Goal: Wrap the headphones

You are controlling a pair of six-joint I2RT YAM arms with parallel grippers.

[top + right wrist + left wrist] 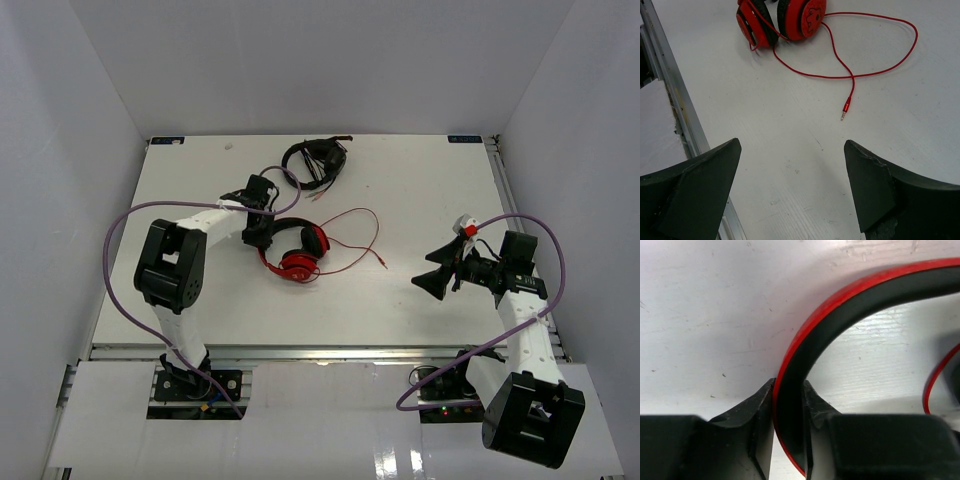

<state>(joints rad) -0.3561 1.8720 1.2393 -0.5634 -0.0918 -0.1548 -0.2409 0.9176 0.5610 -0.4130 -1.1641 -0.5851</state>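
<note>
The left gripper (789, 392) pinches the red and black band of the headphones (298, 262). They lie in the middle of the table (200, 300). The right gripper (792, 147) is spread wide and holds nothing, above the table near the red cable (880, 70).

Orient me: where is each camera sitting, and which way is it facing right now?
Top external: above and behind the arm bases, looking down on the white table; both arms show, left gripper at the red over-ear headphones, right gripper apart.
Left wrist: low over the table, looking along its black fingers, shut on the red-black headband.
Right wrist: raised, looking across the table at the headphones and thin red cable; its spread black fingers show.
Shared: top and right wrist views both show the headphones and cable.
</note>
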